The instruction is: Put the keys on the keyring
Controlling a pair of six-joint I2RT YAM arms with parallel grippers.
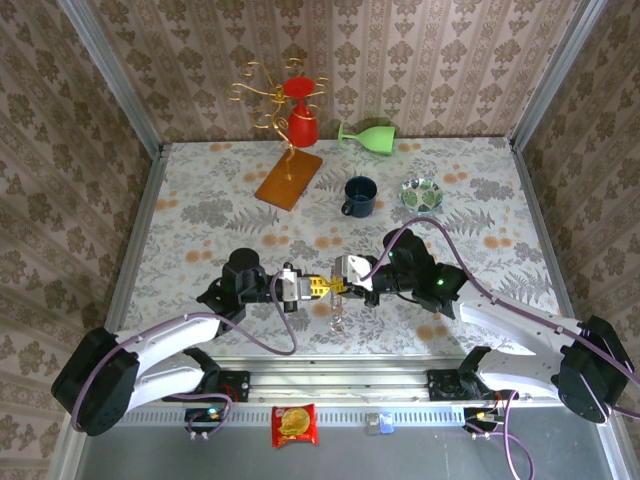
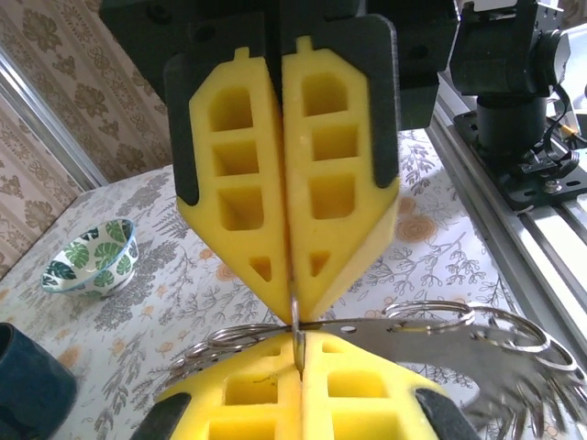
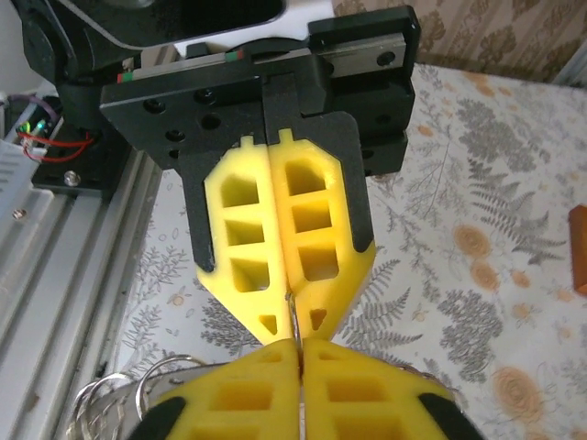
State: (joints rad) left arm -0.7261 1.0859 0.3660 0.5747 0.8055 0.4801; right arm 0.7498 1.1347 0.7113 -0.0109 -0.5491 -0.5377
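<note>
Claws are meeting tip to tip over the near middle of the desk [image 1: 200, 200], just beyond the metal rail [image 1: 330, 382]. The left claw [image 1: 316, 288] is reaching in from the left with its yellow fingers [image 2: 248, 390] pressed together. The right claw [image 1: 341, 287] is facing it from the right, its own fingers [image 2: 339, 202] pressed together as well.

In the left wrist view a thin metal sliver is running from the seam of one pair straight into the seam of the other. Both claws are therefore pinching the same edge of the keyring [image 2: 404, 335], whose flat grey body is stretching sideways toward the rail. Wire loops [image 2: 431, 313] are lying against that grey plate. A toothed edge is showing, blurred, at its far end. From above, the keys [image 1: 337, 318] are dangling as a small silvery bunch just below the fingertips, too small to tell apart.

Farther back, a dark blue mug [image 1: 359, 196] is standing upright. A leaf-patterned bowl [image 1: 421, 192] is sitting near it on the right, not touching. A green goblet [image 1: 368, 137] is lying on its side by the back wall. A red goblet [image 1: 301, 115] is showing against a gold wire stand [image 1: 262, 95] on a wooden base [image 1: 288, 178]. A snack packet [image 1: 294, 425] is lying in front of the rail, between the arm bases.
</note>
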